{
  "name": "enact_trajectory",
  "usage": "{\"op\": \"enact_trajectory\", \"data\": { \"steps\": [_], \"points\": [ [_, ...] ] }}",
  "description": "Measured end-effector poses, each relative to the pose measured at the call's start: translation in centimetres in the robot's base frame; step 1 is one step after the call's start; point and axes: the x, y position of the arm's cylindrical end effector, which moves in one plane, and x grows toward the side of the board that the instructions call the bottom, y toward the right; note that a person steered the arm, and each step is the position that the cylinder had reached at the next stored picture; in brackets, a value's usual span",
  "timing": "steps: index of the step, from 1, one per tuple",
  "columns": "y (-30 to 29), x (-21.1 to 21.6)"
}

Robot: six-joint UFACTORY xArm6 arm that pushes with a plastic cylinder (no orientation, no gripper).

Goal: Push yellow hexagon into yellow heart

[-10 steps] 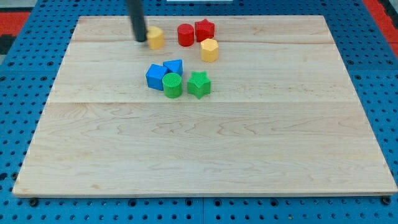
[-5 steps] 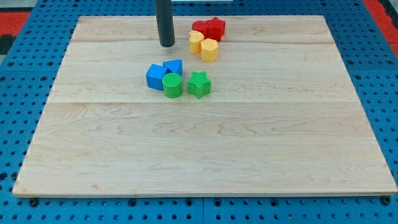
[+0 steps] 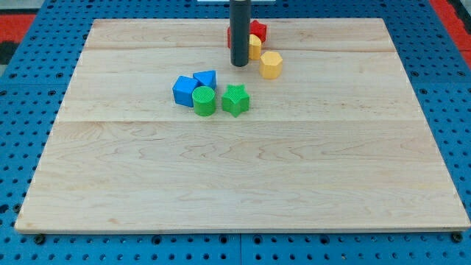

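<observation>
Camera view, left to right: blue blocks (image 3: 184, 90) and green blocks (image 3: 204, 101) sit mid-worktop (image 3: 110, 184), well clear of the job. My tip (image 3: 239, 65) is down just left of the yellow heart (image 3: 255, 48), with a red star (image 3: 257, 31) right behind the heart. The yellow hexagon (image 3: 271, 65) is just beside the heart at its lower right; can't tell whether they touch. No pincer shows, only the rod, so I can't tell its state. I'd judge this the closing step: next, bring the tip round to the hexagon's lower-right side and nudge it up-left into the heart, gently so the heart doesn't slide off.
</observation>
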Motion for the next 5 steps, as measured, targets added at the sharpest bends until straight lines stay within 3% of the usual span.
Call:
{"op": "enact_trajectory", "data": {
  "steps": [2,3,5],
  "points": [
    [4.1,6.7],
    [8.5,4.6],
    [3.8,1.4]
  ]
}}
